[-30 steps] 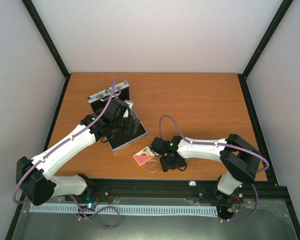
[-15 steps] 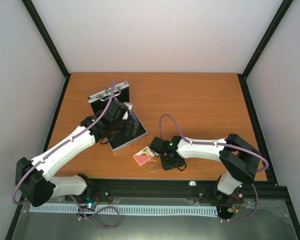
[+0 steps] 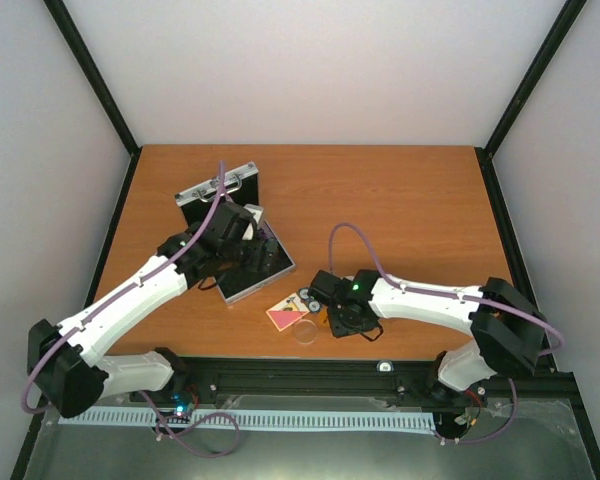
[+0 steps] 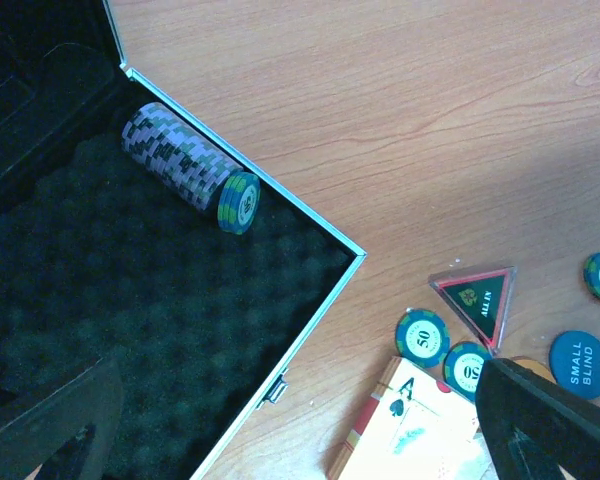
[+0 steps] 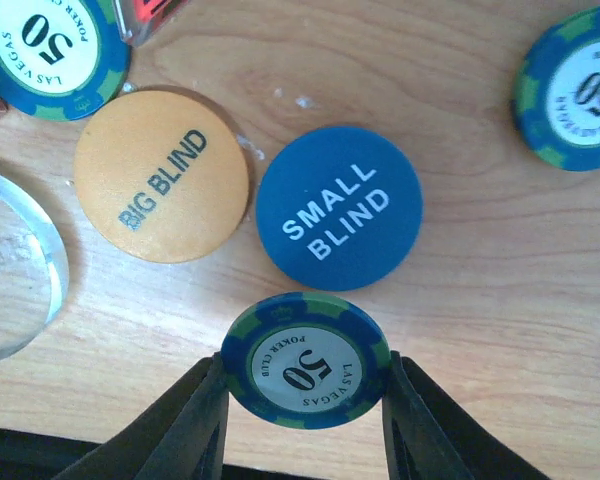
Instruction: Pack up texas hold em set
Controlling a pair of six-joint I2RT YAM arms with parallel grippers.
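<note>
Reaching low along the near side of the worktop, the right arm stretches to the left with its wrist bent down. Its jaws are closed on a blue chip, one on each side of it. The chip faces the wrist camera, and it is hard to tell if it touches the wood. Just past it, a blue disc and an orange disc lie flat, side by side. A clear disc shows at the left edge of that view. Two loose chips lie flat in the far corners.

The left arm reaches forward and bends in over the open case. Its jaws are wide open, hold nothing and hang above the black foam. A row of chips lies on its side in the foam, against the silver rim. The case sits on the left part of the worktop with its lid up at the back. Near its corner lie a triangle and a card deck.
</note>
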